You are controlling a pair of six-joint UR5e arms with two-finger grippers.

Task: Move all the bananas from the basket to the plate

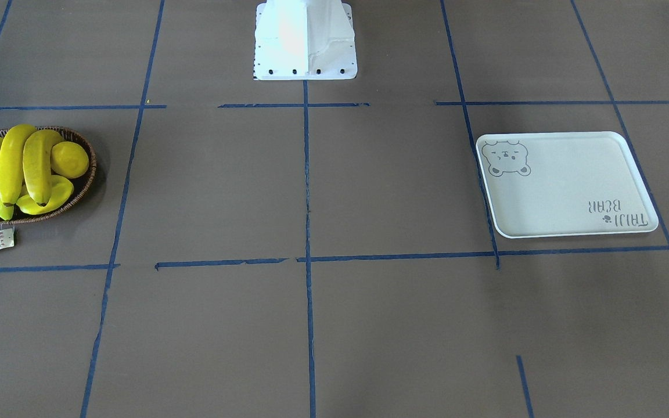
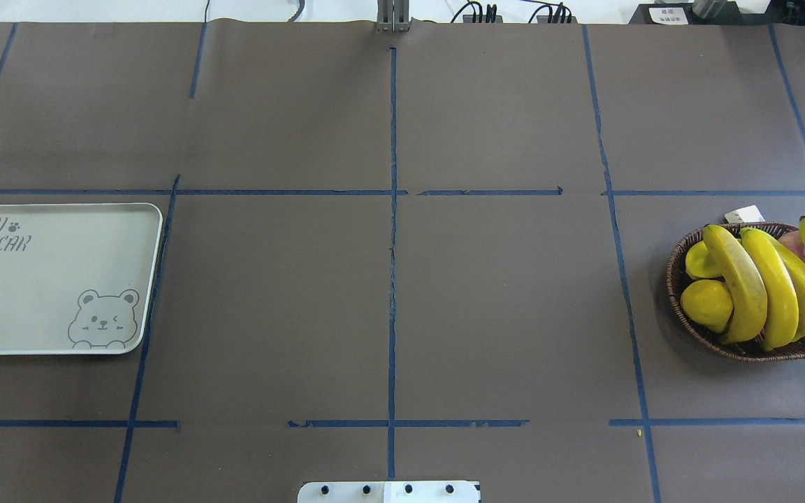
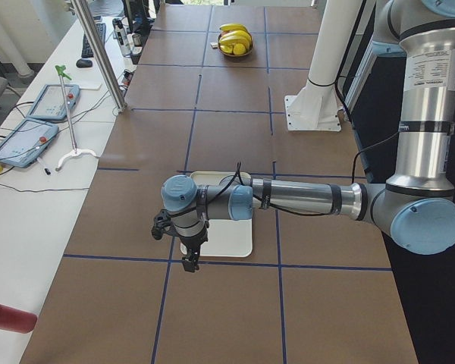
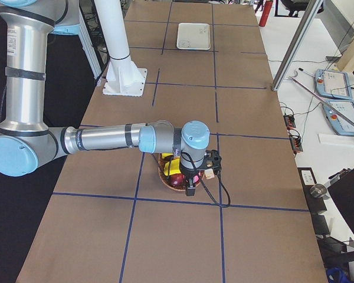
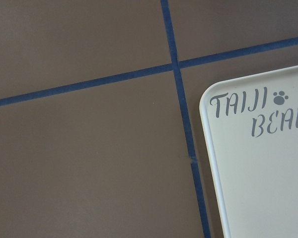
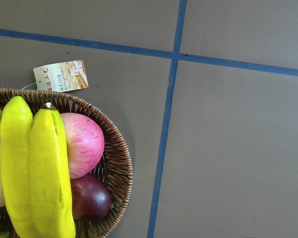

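Bananas [image 1: 12, 165]: all four in the basket [image 1: 92, 168], none on the plate [image 1: 567, 186].

Front view: basket at one end of the table, plate well apart at the other. Bananas lie side by side, over a lemon [image 1: 70, 159]. No arm in frame.

Overhead: the banana nearest the table's middle sits on top and looks free. Judged the best first pick.

Left side view: left gripper [image 3: 189, 262] hangs above the plate's edge, pointing down. Cannot tell whether open or closed.

Right side view: right gripper [image 4: 190, 188] hangs above the basket, pointing down. Same, cannot tell.

Left wrist: bare plate corner with lettering.

Right wrist: two bananas beside a pink apple [image 6: 82, 144] and a dark red fruit [image 6: 89, 198]; paper tag [image 6: 60, 75] just outside the rim.

Advice: right arm is placed for the pick. Close across a banana's middle, square to its length. Lift straight up so neighbours don't roll and the basket doesn't tip. Leave the lemon alone.
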